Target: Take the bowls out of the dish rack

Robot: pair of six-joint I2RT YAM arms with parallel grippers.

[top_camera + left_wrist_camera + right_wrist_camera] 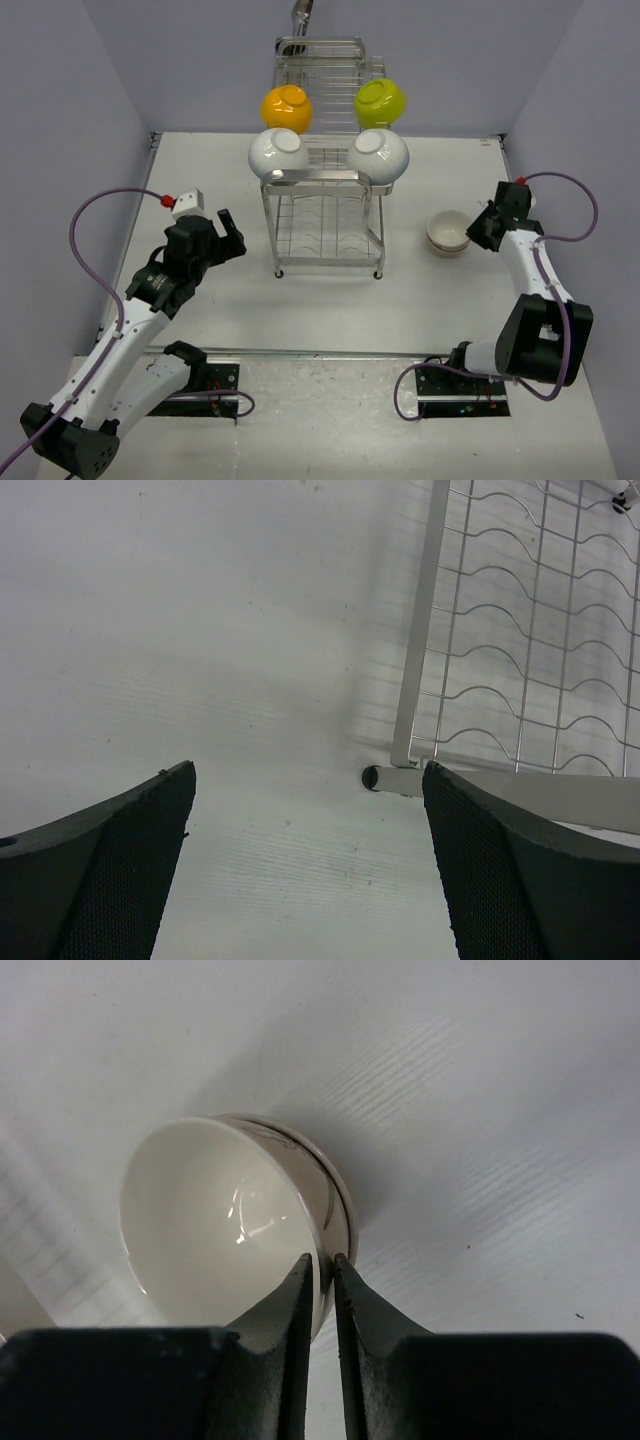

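Observation:
The chrome wire dish rack [325, 215] stands at the table's middle back. On its top tier sit an orange-yellow bowl [286, 108], a lime green bowl [381, 100] and two white bowls [277, 152] [381, 153]. To the right of the rack, two more white bowls [448, 232] are stacked on the table. My right gripper [322, 1260] is shut on the rim of the top white bowl [210, 1220], one finger inside and one outside. My left gripper [305, 770] hangs open and empty over the table, left of the rack's lower corner [520, 660].
The rack's front left foot [385, 778] is close to my left gripper's right finger [500, 870]. Grey walls close in the table on three sides. A metal fitting [300, 12] rises behind the rack.

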